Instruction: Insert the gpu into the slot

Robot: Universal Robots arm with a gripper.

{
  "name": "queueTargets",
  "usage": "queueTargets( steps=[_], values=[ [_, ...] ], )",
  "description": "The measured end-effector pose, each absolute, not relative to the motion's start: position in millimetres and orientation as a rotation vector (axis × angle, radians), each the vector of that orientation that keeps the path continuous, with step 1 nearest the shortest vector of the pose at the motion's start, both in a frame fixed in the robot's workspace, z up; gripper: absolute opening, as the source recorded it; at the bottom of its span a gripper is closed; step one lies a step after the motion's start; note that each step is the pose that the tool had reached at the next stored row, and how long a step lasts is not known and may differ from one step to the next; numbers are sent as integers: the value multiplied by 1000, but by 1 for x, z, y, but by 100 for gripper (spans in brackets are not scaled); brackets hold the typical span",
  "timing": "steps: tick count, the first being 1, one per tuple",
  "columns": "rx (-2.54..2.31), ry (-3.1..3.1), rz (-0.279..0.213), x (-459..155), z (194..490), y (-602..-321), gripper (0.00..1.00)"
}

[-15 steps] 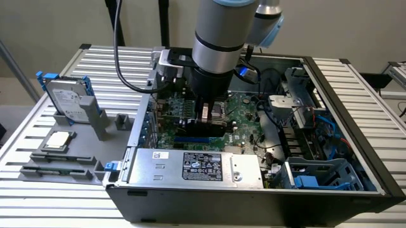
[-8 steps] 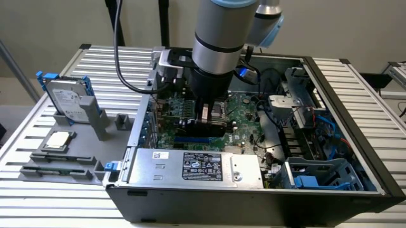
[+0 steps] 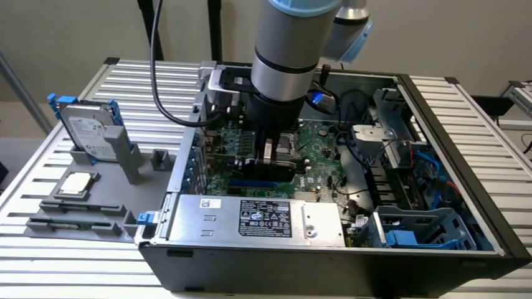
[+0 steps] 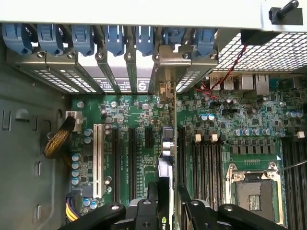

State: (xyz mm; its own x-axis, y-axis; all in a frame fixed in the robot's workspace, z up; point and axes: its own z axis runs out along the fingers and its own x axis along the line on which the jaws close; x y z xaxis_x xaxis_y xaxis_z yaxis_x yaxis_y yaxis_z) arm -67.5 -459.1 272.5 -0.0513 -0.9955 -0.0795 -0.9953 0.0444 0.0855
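**GPU held edge-on over the motherboard**

Exterior view: my gripper [image 3: 275, 163] reaches down into the open computer case [image 3: 332, 271], jaws clamped on the gpu [image 3: 278, 171]. The card stands upright at the slot [image 3: 249, 185], a blue strip on the motherboard; whether they touch I cannot tell. The power supply [image 3: 258, 218] carries a white-and-black label, its print too small to read. A hard drive [image 3: 87, 131] stands outside the case. Wrist view: my fingers [image 4: 152, 191] flank the gpu [image 4: 165, 211], seen edge-on, a green mark on its shroud. Blue clips [image 4: 115, 38] line the rear brackets
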Motion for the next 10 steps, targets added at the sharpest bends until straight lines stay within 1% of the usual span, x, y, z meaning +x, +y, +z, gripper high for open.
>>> queueTargets(
  steps=[10],
  values=[
    [2167,-2259,-179,-69,269,-459,26]
  ],
)
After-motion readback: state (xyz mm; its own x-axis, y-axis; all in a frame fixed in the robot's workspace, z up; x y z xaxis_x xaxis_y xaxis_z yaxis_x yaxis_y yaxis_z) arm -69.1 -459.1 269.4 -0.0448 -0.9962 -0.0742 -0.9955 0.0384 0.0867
